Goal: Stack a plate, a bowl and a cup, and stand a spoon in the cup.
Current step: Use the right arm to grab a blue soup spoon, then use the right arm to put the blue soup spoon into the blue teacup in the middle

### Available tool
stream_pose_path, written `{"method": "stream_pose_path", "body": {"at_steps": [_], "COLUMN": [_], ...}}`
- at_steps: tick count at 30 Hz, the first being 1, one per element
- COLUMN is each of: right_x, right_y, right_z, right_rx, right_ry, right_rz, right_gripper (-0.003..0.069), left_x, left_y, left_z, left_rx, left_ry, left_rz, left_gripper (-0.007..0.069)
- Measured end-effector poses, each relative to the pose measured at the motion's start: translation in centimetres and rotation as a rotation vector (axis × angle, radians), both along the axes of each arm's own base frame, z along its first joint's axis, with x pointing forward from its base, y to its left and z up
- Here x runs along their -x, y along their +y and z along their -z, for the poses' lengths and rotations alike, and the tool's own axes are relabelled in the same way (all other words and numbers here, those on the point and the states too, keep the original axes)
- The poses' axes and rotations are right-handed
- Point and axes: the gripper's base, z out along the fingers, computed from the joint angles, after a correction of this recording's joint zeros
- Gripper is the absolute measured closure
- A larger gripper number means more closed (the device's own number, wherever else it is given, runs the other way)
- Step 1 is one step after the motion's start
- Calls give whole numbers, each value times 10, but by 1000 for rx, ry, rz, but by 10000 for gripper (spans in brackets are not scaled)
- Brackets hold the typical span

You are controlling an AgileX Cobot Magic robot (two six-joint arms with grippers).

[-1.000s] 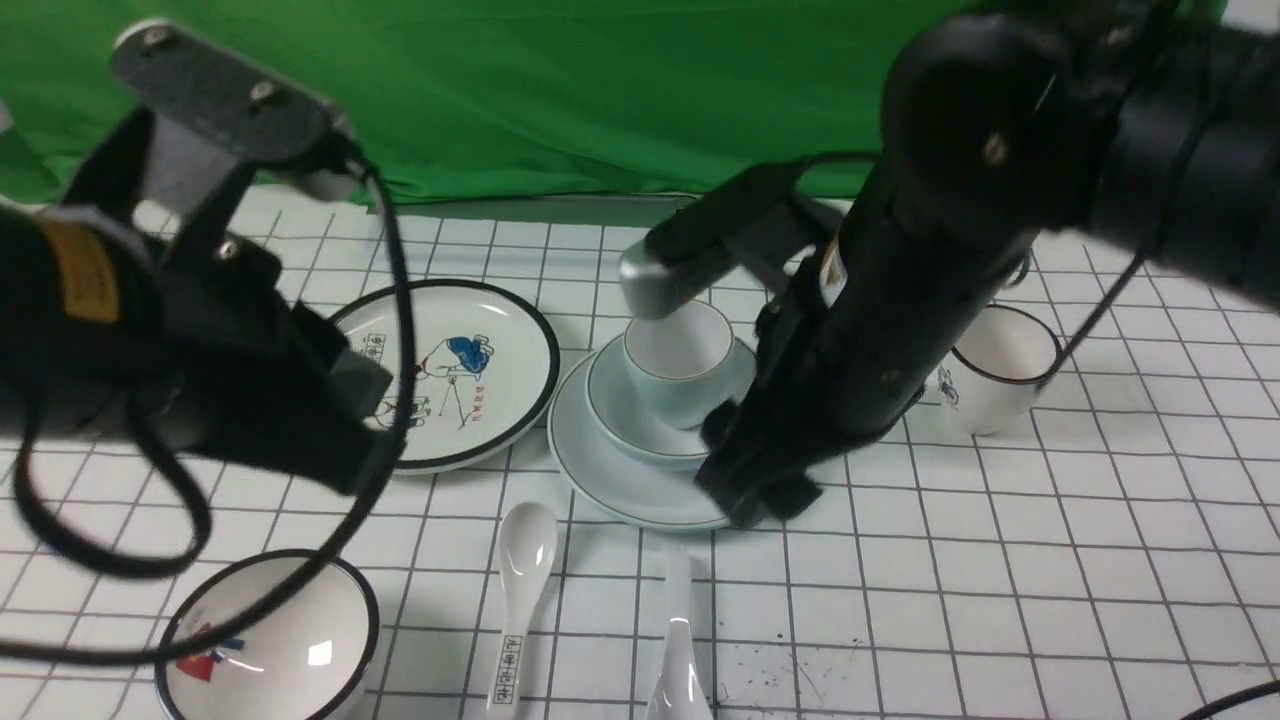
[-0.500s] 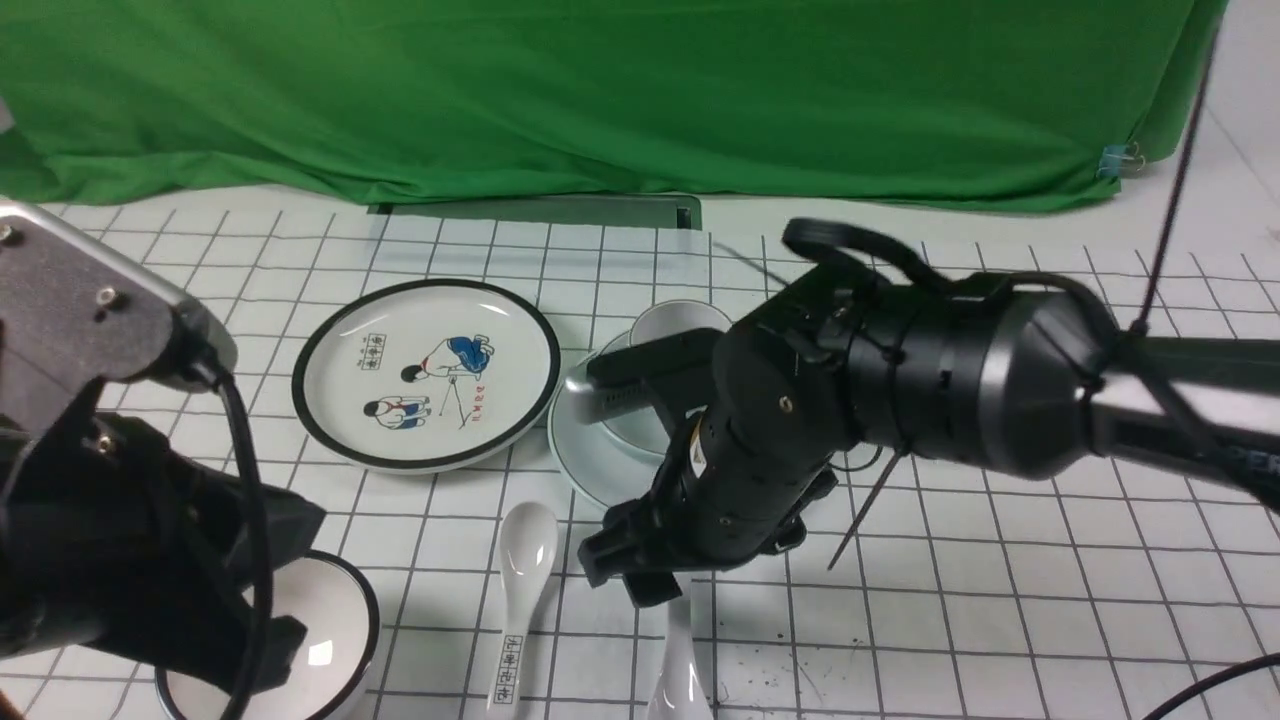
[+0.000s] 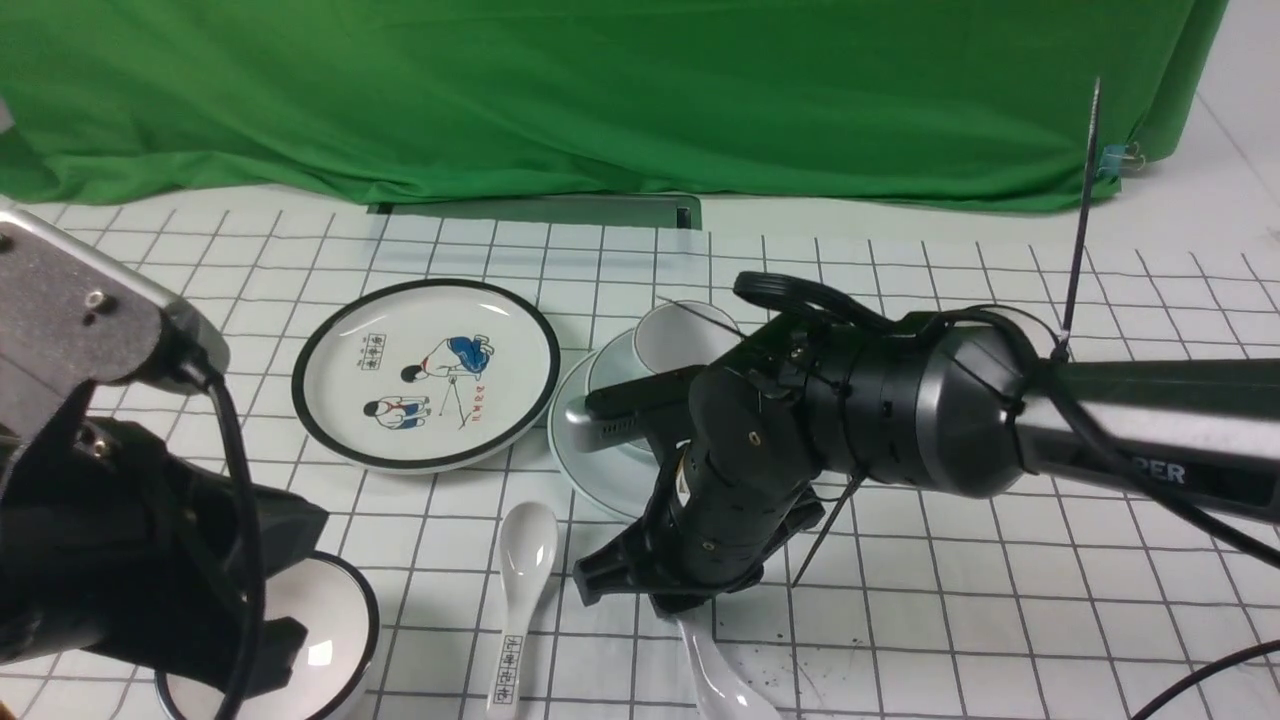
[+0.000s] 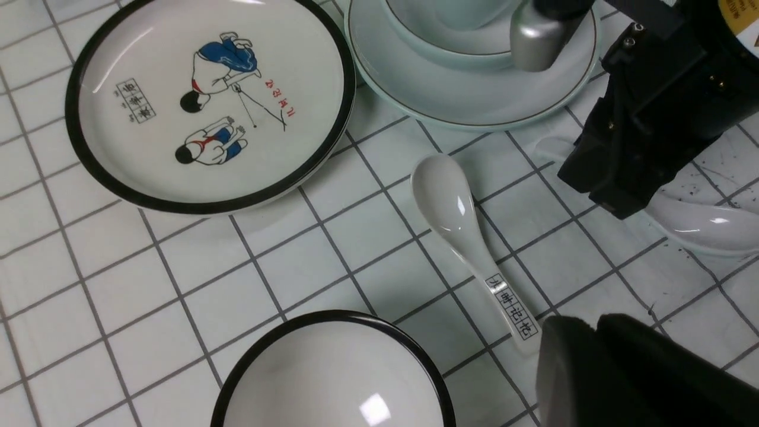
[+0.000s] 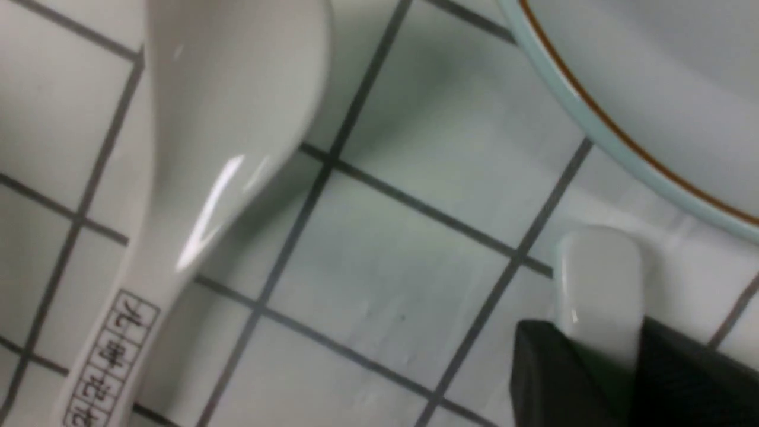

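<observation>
The plain plate (image 3: 590, 470) bears the plain bowl (image 3: 606, 368), and the plain cup (image 3: 682, 335) stands in the bowl. The stack also shows in the left wrist view: plate (image 4: 474, 107), bowl (image 4: 450, 50). The plain spoon (image 3: 728, 688) lies on the table in front of the stack. My right gripper (image 3: 665, 600) is down at the table, shut on the spoon's handle (image 5: 599, 279), one finger on each side. The spoon's scoop (image 4: 705, 225) rests on the table. My left gripper (image 4: 596, 323) is shut and empty, held up at the front left (image 3: 265, 650).
A white spoon with black characters (image 3: 520, 590) lies just left of the right gripper. A black-rimmed cartoon plate (image 3: 425, 375) sits left of the stack. A black-rimmed bowl (image 3: 320, 640) stands at the front left under my left gripper. Green cloth hangs behind.
My right arm came down from beside the stack to the plain spoon's handle and closed on it; the spoon's scoop swung to the right. My left arm dropped back to the front left.
</observation>
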Motion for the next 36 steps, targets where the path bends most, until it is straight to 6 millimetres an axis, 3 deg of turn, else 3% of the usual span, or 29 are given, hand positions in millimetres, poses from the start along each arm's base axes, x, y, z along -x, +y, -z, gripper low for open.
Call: {"method": "stream_pose_path", "body": {"at_steps": [4, 8, 11, 13, 17, 18, 20, 25, 28, 32, 36], "right_x": [6, 22, 24, 18, -8, -9, -31, -62, -82, -94, -98], "right_y": [-3, -4, -6, -12, -24, -25, -32, -35, -32, -26, -25], "right_z": [-10, -68, -110, -140, -171, -171, -175, -157, -129, -97, -84], "right_rx": [22, -60, -179, -264, -392, -389, -457, -512, -526, -524, -506], "right_ry": [8, -116, -298, -490, -783, -784, -916, -1027, -1052, -1041, -1030], "right_rz": [-44, -163, -218, -240, -212, -209, -165, -122, -107, -111, -118], "right_gripper": [487, 487, 487, 487, 487, 487, 487, 487, 487, 487, 487], "left_x": [0, 0, 0, -1, -2, -2, -2, -4, -5, -7, -8], "left_y": [0, 0, 0, 0, -1, -1, -1, -1, -2, -2, -3], "left_z": [0, 0, 0, 1, 5, 5, 6, 5, 2, 0, -2], "left_rx": [0, 0, 2, 9, 13, 13, 13, 24, 37, 51, 63], "left_ry": [0, 0, -4, -17, -25, -25, -26, -48, -76, -105, -131], "left_rz": [0, 0, 0, -2, -4, -4, -4, -6, -8, -11, -13], "left_gripper": [634, 634, 634, 634, 634, 634, 634, 634, 634, 634, 634]}}
